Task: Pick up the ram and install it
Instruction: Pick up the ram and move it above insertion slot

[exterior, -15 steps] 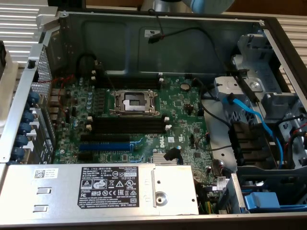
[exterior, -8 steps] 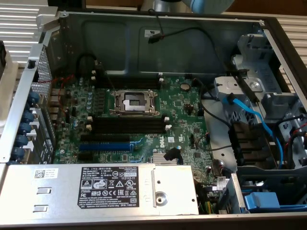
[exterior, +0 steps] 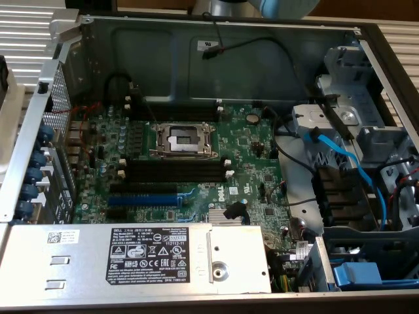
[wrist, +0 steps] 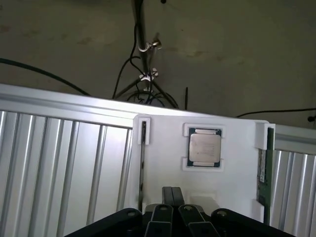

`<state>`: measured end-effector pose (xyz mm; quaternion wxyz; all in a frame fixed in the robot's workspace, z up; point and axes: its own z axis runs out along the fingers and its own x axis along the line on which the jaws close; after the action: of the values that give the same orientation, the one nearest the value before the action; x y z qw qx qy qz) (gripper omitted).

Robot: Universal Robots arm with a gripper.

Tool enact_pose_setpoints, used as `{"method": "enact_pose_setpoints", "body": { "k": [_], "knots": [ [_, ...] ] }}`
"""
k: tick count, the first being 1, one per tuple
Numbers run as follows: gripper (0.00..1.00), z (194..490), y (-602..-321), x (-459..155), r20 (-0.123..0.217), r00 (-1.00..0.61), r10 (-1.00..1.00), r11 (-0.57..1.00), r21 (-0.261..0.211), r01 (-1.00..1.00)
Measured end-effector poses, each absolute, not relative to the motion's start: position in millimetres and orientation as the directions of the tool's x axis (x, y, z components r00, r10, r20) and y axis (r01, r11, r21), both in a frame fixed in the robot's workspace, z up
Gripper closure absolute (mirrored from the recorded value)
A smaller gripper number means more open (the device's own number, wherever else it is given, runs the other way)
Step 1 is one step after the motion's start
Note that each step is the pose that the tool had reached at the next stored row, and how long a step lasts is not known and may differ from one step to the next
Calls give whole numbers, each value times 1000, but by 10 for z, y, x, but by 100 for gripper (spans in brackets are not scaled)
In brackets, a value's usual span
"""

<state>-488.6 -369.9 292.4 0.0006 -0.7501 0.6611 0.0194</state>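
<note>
In the wrist view my gripper [wrist: 172, 196] is shut, its two dark fingers pressed together with nothing between them. It hovers over a white holder plate [wrist: 163, 163]. The ram [wrist: 263, 170], a thin green stick seen edge-on, stands in a slot at one side of that plate, well off to the side of my fingers. A second thin dark strip [wrist: 142, 158] sits in the slot on the opposite side. In the exterior view the black memory slots [exterior: 173, 171] with white end clips lie empty on the green motherboard [exterior: 249, 154], just below the processor socket [exterior: 182, 139].
A processor chip [wrist: 205, 148] rests in the middle of the white plate. Ribbed aluminium table [wrist: 59, 168] surrounds the plate. In the case: a blue expansion slot [exterior: 143, 199], a grey power supply [exterior: 131, 258], blue cables [exterior: 340, 160], and part of the arm [exterior: 281, 6] above the case's back wall.
</note>
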Motion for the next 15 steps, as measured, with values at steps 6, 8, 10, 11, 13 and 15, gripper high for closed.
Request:
{"method": "enact_pose_setpoints", "body": {
  "k": [6, 8, 10, 11, 13, 15],
  "knots": [
    [90, 2815, -3758, -4888, -30, 125, -992, -126, 25, -992],
    [90, 2779, -3792, -4887, -30, 125, -992, -126, 25, -992],
    [90, 2741, -3821, -4887, -30, 125, -992, -126, 25, -992],
    [90, 2724, -3835, -4888, -30, 125, -992, -126, 25, -992],
    [90, 2687, -3862, -4888, -30, 126, -992, -126, 24, -992],
    [90, 2652, -3883, -4888, -30, 126, -992, -127, 23, -992]
  ]
}}
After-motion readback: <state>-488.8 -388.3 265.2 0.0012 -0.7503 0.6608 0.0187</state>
